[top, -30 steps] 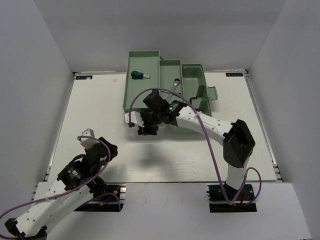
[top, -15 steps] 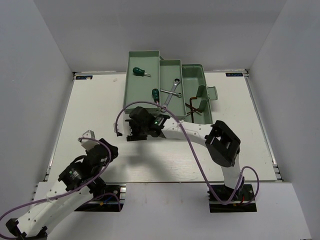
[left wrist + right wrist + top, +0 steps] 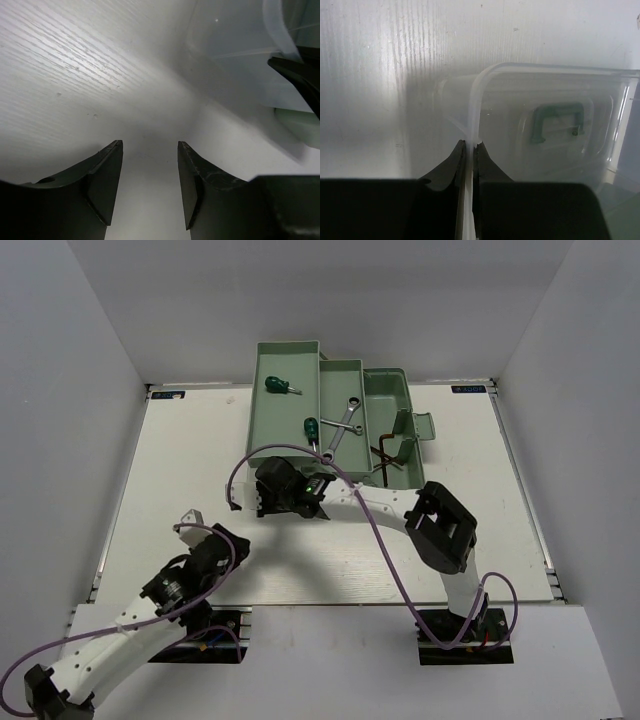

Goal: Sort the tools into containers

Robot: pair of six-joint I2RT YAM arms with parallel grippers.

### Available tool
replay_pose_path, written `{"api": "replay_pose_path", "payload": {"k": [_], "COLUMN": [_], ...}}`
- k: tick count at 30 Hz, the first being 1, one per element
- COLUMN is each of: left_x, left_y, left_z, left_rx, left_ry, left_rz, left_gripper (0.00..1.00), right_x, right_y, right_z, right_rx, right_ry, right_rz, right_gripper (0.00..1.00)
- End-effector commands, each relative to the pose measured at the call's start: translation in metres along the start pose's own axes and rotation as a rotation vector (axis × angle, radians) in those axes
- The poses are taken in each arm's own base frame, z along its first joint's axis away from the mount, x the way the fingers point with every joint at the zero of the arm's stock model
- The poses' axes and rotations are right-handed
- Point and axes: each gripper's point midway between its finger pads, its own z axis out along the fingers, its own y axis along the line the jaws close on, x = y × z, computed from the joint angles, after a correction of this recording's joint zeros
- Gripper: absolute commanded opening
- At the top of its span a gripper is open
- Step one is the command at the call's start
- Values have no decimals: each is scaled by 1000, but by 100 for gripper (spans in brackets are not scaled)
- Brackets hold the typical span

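The mint-green toolbox [image 3: 268, 425] stands open at the back, its containers holding tools. Two green-handled screwdrivers lie in the left tray and two silver wrenches [image 3: 346, 416] in the middle tray. Dark hex keys [image 3: 385, 453] lie in the right base. My right gripper [image 3: 469, 146] is shut on the rim of the translucent lid [image 3: 473, 107], whose green handle [image 3: 557, 121] shows through the plastic. From above, the right gripper [image 3: 264, 498] sits at the toolbox's near-left corner. Over bare table, the left gripper [image 3: 150, 150] hangs open and holds nothing.
A purple cable [image 3: 395, 550] loops from the right arm over the table. In the left wrist view the lid [image 3: 235, 50] and a bit of green toolbox [image 3: 300, 125] lie ahead to the right. White walls enclose the table on three sides.
My right gripper has closed on the lid's rim after sliding slightly left. The left arm has shifted slightly right and forward.
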Motion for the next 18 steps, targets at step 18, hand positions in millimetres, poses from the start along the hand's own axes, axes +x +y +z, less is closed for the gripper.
{"api": "replay_pose_path", "payload": {"k": [18], "left_x": [30], "left_y": [-56], "left_z": [53], "left_rx": [211], "left_ry": [24], "left_rz": [-138], "left_gripper": [57], "right_x": [-87], "right_y": [-87], "right_z": [-127], "right_rx": [174], "right_ry": [-204], "right_rz": [83], "right_gripper": [0]}}
